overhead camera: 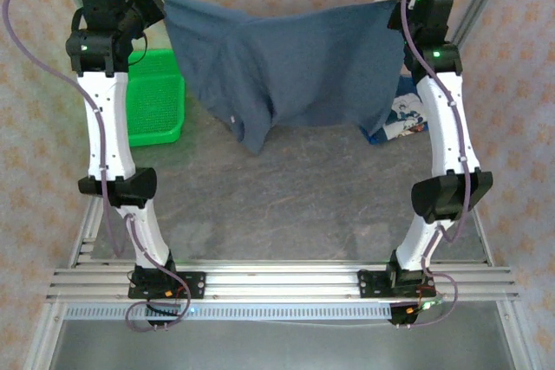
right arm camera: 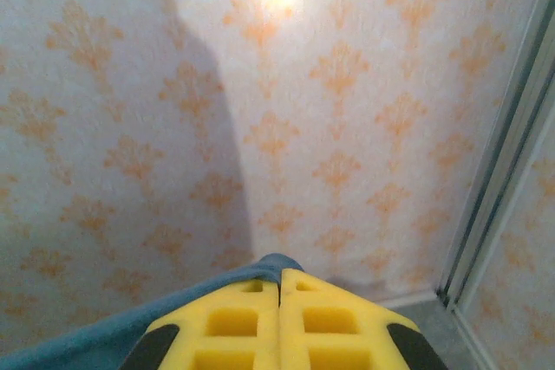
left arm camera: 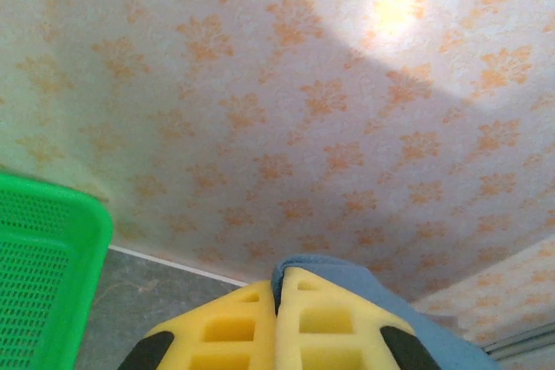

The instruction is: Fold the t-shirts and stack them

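The slate-blue t-shirt hangs spread in the air between both raised arms, its lower edge drooping toward the table. My left gripper is shut on its left top corner; cloth pokes out between the yellow fingers. My right gripper is shut on the right top corner, with blue fabric pinched between its pads. The royal blue t-shirt with the white print lies crumpled on the table at the right, partly hidden behind the hanging shirt and right arm.
A green mesh basket stands at the back left of the grey table, also visible low left in the left wrist view. Patterned walls close in behind. A metal frame post runs at the right.
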You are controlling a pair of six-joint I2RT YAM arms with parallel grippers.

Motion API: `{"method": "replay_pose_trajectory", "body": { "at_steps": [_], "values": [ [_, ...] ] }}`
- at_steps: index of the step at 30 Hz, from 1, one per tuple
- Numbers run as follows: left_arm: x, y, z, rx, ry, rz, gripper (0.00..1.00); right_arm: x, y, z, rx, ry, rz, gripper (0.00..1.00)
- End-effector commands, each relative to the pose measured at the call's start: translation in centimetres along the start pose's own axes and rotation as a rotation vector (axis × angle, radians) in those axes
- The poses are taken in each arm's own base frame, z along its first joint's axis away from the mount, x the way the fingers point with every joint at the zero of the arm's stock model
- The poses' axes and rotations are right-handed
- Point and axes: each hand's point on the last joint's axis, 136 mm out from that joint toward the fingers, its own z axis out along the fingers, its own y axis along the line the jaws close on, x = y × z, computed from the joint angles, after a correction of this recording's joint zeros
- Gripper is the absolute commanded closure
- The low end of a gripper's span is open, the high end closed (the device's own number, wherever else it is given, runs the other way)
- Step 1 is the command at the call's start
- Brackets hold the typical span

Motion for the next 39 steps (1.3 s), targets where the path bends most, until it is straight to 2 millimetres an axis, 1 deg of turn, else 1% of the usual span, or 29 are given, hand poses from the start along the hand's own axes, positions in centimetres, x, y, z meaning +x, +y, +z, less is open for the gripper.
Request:
{"method": "replay_pose_trajectory", "body": {
  "at_steps": [1, 4, 11, 14, 16, 18, 19, 21, 23, 25, 28, 29, 30, 31, 33, 34, 35, 37, 38, 39],
  "values": [
    [-5.6, -3.8, -7.1, 0.106, -0.206, 0.048, 1.00, -4.1, -1.1, -3.6, -0.001, -0.124, -0.022, 1.00],
    [-6.9, -4.5, -9.8, 0.122, -0.259, 0.077, 1.00, -5.5, -1.3, -7.7, -0.045, -0.162, 0.008, 1.00],
    [-9.4, -7.9, -16.4, 0.259, -0.384, 0.083, 1.00, -6.4, -1.3, -16.7, -0.162, -0.188, 0.080, 1.00],
    [-9.9, -9.0, -18.2, 0.307, -0.412, 0.089, 1.00, -6.8, -1.0, -19.7, -0.226, -0.202, 0.114, 1.00],
    [-10.0, -9.1, -18.8, 0.307, -0.425, 0.097, 1.00, -7.0, -1.2, -21.2, -0.236, -0.210, 0.134, 1.00],
    [-10.0, -8.9, -18.6, 0.300, -0.424, 0.104, 1.00, -6.9, -1.4, -21.7, -0.228, -0.201, 0.133, 1.00],
    [-10.0, -8.8, -18.2, 0.295, -0.420, 0.103, 1.00, -7.0, -1.5, -21.9, -0.224, -0.200, 0.130, 1.00],
    [-9.5, -8.6, -16.3, 0.299, -0.385, 0.091, 1.00, -7.2, -1.4, -22.1, -0.234, -0.203, 0.120, 1.00],
    [-8.8, -8.5, -14.1, 0.309, -0.347, 0.079, 1.00, -6.9, -1.0, -21.3, -0.243, -0.186, 0.105, 1.00],
    [-8.0, -8.4, -11.6, 0.314, -0.307, 0.070, 1.00, -6.2, -0.6, -19.6, -0.242, -0.157, 0.089, 1.00],
    [-6.4, -8.5, -7.5, 0.336, -0.239, 0.045, 1.00, -5.2, 0.2, -16.5, -0.249, -0.125, 0.079, 1.00],
    [-5.8, -8.4, -6.0, 0.336, -0.215, 0.040, 1.00, -4.9, 0.7, -15.2, -0.256, -0.113, 0.073, 1.00],
    [-5.3, -8.6, -5.1, 0.338, -0.201, 0.037, 1.00, -4.4, 1.0, -13.7, -0.257, -0.103, 0.071, 1.00],
    [-4.2, -8.1, -2.7, 0.328, -0.165, 0.028, 1.00, -4.1, 1.2, -12.5, -0.254, -0.096, 0.070, 1.00],
    [-3.1, -8.0, 0.0, 0.332, -0.135, 0.003, 1.00, -3.2, 2.0, -9.3, -0.256, -0.070, 0.064, 1.00],
    [-2.6, -8.0, 1.1, 0.340, -0.121, -0.009, 1.00, -3.0, 2.2, -8.1, -0.254, -0.066, 0.064, 1.00],
    [-2.0, -7.6, 2.7, 0.340, -0.105, -0.032, 1.00, -2.7, 2.4, -6.4, -0.243, -0.061, 0.065, 1.00],
    [-1.2, -7.2, 4.9, 0.344, -0.089, -0.073, 1.00, -2.4, 2.7, -3.6, -0.230, -0.064, 0.072, 1.00],
    [-1.1, -7.1, 5.8, 0.351, -0.093, -0.091, 1.00, -1.9, 2.8, -1.9, -0.220, -0.063, 0.080, 1.00],
    [-1.1, -6.9, 6.8, 0.353, -0.101, -0.108, 1.00, -2.1, 2.8, -0.5, -0.215, -0.077, 0.096, 1.00]
  ]
}}
